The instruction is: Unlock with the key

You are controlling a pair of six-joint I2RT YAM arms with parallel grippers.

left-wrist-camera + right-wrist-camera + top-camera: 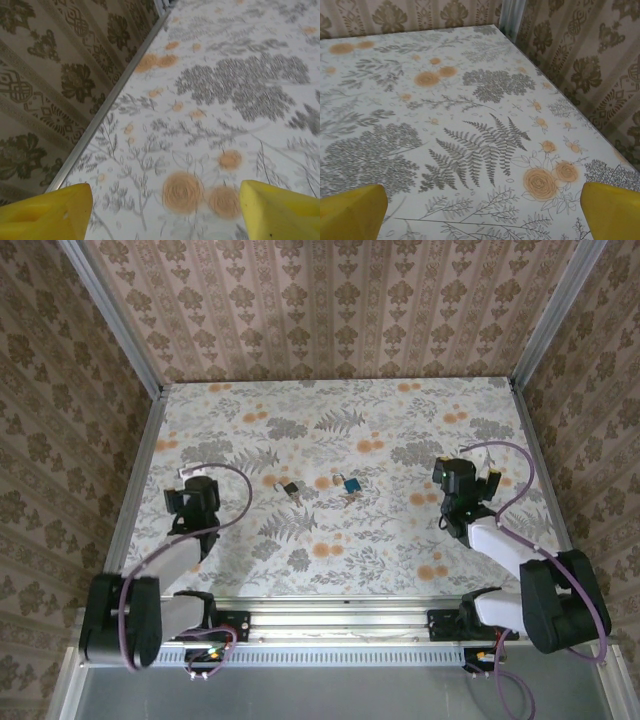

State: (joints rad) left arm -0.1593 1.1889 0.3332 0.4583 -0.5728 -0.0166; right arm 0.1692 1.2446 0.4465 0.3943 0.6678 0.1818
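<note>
In the top external view a small dark key [290, 488] lies flat on the flowered table near the middle. A small blue padlock [350, 484] lies just to its right, a short gap apart from it. My left gripper [191, 487] hovers well to the left of the key. In its wrist view the left gripper [165, 212] is open, its yellow pads [47, 212] wide apart over bare tablecloth. My right gripper [464, 476] is well to the right of the padlock. The right gripper [482, 212] is also open, with nothing between its yellow fingers [350, 212].
The flowered tablecloth [340, 430] is boxed in by patterned walls on the left [60, 440], back and right. A metal rail [100, 120] runs along the left wall close to my left gripper. The right wall's edge [580, 120] is near my right gripper.
</note>
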